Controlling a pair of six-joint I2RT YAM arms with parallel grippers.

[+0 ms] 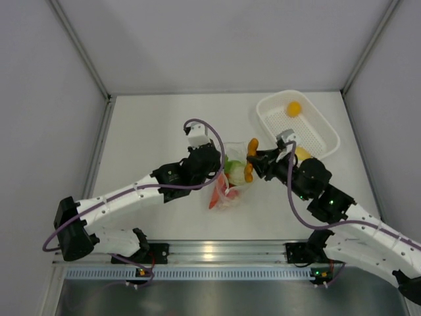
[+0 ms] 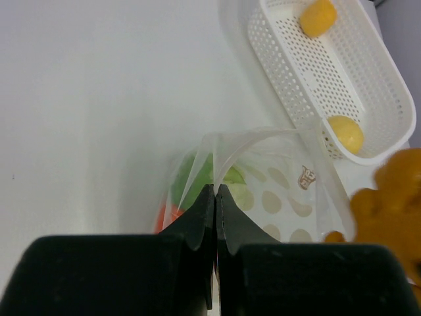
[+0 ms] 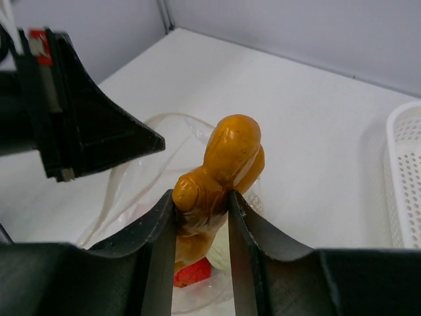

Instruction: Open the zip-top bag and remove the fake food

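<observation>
Gripping the orange lumpy piece (image 3: 227, 158) between its two fingers, my right tool (image 3: 202, 201) is clenched on the lower half of the toy. The rounded upper end stands clear above the fingertips, so the long axis runs roughly upright between the jaws in the wrist view. From above, the piece hangs just beside the far right edge of the zip-top bag (image 1: 230, 187), at or just over the mouth; I cannot tell whether it is fully clear of the plastic. My left tool (image 2: 216, 191) is closed too, pinching a fold of the bag's clear rim so that the mouth is held up in an open loop. Inside the bag I can make out the pale-green ball (image 1: 233, 166) and something red (image 1: 217, 196) lower down, so I judge the emptying only partly done. The bag itself lies on the tabletop (image 1: 151, 131) between my two arms. What the coming move turns on is the white perforated basket (image 1: 329, 131): it lies further out and to the right of my right tool, well apart from the bag, and already holds the orange ball (image 1: 293, 108) and the yellow lemon (image 2: 346, 133). My right arm is plainly the nearer one to it, while the left is tied up holding the bag. The carry should therefore go away from the left tool, towards the basket's near end.
</observation>
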